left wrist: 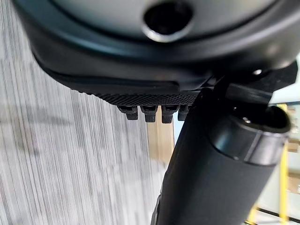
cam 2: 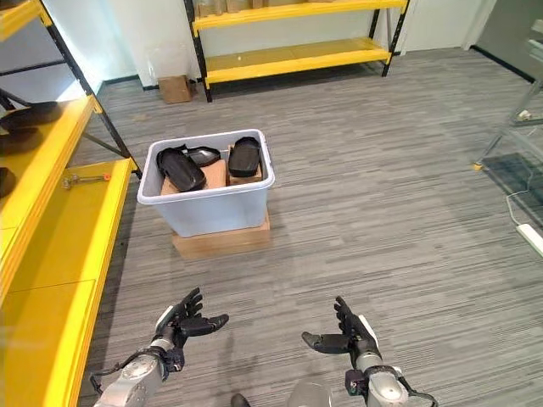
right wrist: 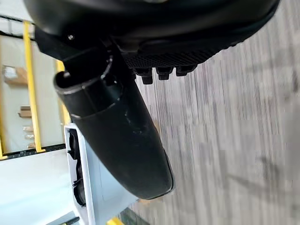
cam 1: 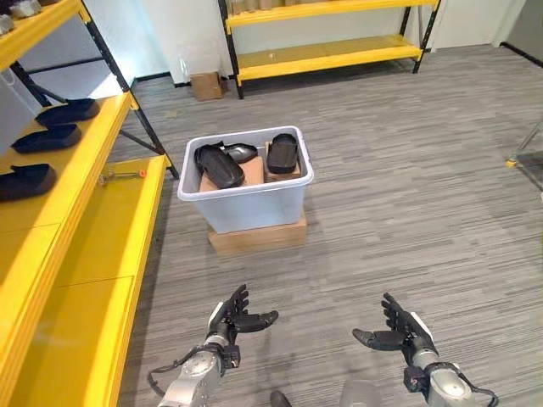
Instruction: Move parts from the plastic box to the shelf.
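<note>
Glossy black moulded parts [cam 1: 219, 164] lie in the pale plastic box [cam 1: 254, 206], which sits on a low wooden block on the floor. Nearer, the left hand [cam 1: 231, 320] and right hand [cam 1: 400, 331] hover empty, fingers spread wide. More black parts rest on the yellow shelf [cam 1: 81, 174] at left.

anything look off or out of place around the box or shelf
Mostly tidy. The plastic box sits upright on a flat cardboard base, black parts inside. One oddity: a small tool with an orange tip lies loose on the yellow shelf.
</note>
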{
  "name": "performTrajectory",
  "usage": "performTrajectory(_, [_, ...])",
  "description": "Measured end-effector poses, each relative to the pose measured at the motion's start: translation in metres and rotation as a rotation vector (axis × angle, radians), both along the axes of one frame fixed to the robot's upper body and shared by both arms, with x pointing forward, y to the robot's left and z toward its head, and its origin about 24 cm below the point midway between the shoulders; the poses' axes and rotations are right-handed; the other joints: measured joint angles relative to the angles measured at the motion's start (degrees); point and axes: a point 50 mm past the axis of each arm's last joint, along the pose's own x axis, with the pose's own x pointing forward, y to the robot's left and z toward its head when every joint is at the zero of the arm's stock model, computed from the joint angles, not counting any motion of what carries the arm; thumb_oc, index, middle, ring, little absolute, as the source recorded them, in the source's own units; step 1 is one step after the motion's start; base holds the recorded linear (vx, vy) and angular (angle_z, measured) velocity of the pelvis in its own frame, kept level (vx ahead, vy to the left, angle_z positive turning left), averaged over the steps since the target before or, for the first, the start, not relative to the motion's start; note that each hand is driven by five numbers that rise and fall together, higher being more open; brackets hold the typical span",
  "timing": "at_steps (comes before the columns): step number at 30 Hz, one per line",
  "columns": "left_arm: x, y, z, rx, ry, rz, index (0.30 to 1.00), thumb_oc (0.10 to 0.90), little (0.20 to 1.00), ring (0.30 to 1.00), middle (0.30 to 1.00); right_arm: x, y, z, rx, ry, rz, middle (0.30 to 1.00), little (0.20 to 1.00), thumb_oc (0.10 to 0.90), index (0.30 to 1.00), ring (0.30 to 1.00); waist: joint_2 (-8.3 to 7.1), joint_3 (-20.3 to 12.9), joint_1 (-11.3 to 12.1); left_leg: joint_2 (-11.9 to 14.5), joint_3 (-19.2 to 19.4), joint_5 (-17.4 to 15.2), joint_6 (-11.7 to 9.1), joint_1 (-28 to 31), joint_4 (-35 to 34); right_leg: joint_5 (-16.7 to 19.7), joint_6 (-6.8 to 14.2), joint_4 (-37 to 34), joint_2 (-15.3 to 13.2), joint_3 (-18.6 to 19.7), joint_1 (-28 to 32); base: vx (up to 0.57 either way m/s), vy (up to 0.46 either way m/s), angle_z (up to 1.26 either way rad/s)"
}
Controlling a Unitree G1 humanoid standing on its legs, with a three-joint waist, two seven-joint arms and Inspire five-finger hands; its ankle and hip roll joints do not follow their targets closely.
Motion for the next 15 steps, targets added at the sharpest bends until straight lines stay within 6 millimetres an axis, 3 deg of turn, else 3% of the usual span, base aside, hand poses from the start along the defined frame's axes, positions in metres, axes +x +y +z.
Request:
performTrajectory(4, [0.002,0.003,0.002,-0.004,-0.015,0.015,1.000,0.900,1.000,1.000,1.000,-0.008,0.002,-0.006,0.001,0.038,0.008,1.000,1.000,0.900,1.000,1.000,-0.79,1.98,-1.99,0.00,-1.09,-1.90,-2.63,5.17,-1.76,1.81,-0.86,-13.13,2.76,-4.82,-5.19,0.35,-0.097,0.33])
performTrajectory(5, [0.001,0.005,0.001,-0.004,-0.010,0.016,1.000,0.900,1.000,1.000,1.000,-0.005,0.001,-0.004,-0.002,0.028,0.003,1.000,1.000,0.900,1.000,1.000,-1.23,2.36,-1.78,-0.02,-0.51,-2.87,-3.94,6.95,-2.14,5.70,-0.20,-25.78,3.72,-6.81,-5.00,0.33,-0.167,0.07])
performTrajectory(6, [0.000,0.003,0.000,-0.008,-0.005,0.014,1.000,0.900,1.000,1.000,1.000,-0.004,0.000,-0.003,-0.007,0.024,0.000,1.000,1.000,0.900,1.000,1.000,-1.04,2.59,-2.55,0.14,-1.24,-3.59,-5.05,8.72,-2.87,8.52,-0.06,-30.60,3.93,-7.94,-5.41,0.46,-0.233,0.08])
performTrajectory(9, [-0.003,-0.001,-0.003,-0.020,0.005,0.013,1.000,0.900,1.000,1.000,1.000,-0.007,-0.003,-0.004,-0.015,0.032,-0.002,1.000,1.000,0.900,1.000,1.000,-0.49,2.55,-3.00,1.05,-2.31,-5.16,-8.38,13.92,-4.84,11.52,-0.02,-41.70,3.94,-13.01,-0.88,0.29,-0.179,0.22])
performTrajectory(10, [-0.003,-0.005,-0.004,-0.033,0.008,0.015,1.000,0.900,1.000,1.000,1.000,-0.008,-0.006,-0.005,-0.021,0.040,-0.006,1.000,1.000,0.900,1.000,1.000,0.10,2.67,-2.90,2.26,-2.85,-6.01,-9.92,15.86,-4.23,15.76,0.50,-42.22,4.18,-13.67,0.88,0.31,-0.215,0.24])
performTrajectory(12, [0.000,-0.017,-0.003,-0.069,-0.002,0.013,1.000,0.900,1.000,1.000,1.000,-0.005,-0.012,-0.003,-0.041,0.037,-0.014,1.000,1.000,0.900,1.000,1.000,2.96,2.57,-3.73,5.75,-4.26,-5.76,-11.46,16.19,-2.27,16.34,0.73,-36.38,5.67,-14.17,0.45,0.27,-0.233,0.52])
performTrajectory(13, [0.004,-0.022,0.000,-0.079,-0.018,-0.009,1.000,0.900,1.000,1.000,1.000,-0.003,-0.016,-0.001,-0.054,0.032,-0.010,1.000,1.000,0.900,1.000,1.000,3.55,2.55,-4.12,7.08,-3.97,-3.68,-12.64,16.97,-1.12,17.88,-1.80,-34.12,6.83,-13.54,1.14,0.42,-0.417,0.56])
performTrajectory(14, [0.005,-0.023,0.002,-0.085,-0.030,-0.015,1.000,0.900,1.000,1.000,1.000,0.006,-0.018,0.002,-0.062,0.019,-0.004,1.000,1.000,0.900,1.000,1.000,4.45,2.48,-4.19,9.90,-4.50,-1.35,-13.91,18.71,-0.33,13.83,-4.32,-29.96,9.14,-13.73,1.73,0.33,-0.374,0.14])
performTrajectory(15, [0.007,-0.021,0.003,-0.081,-0.038,-0.015,1.000,0.900,1.000,1.000,1.000,0.011,-0.017,0.005,-0.060,0.004,-0.001,1.000,1.000,0.900,1.000,1.000,4.30,2.54,-4.00,11.69,-4.98,-0.59,-14.17,18.29,2.80,11.87,-6.14,-27.75,10.23,-13.74,2.12,0.18,-0.250,-0.18])
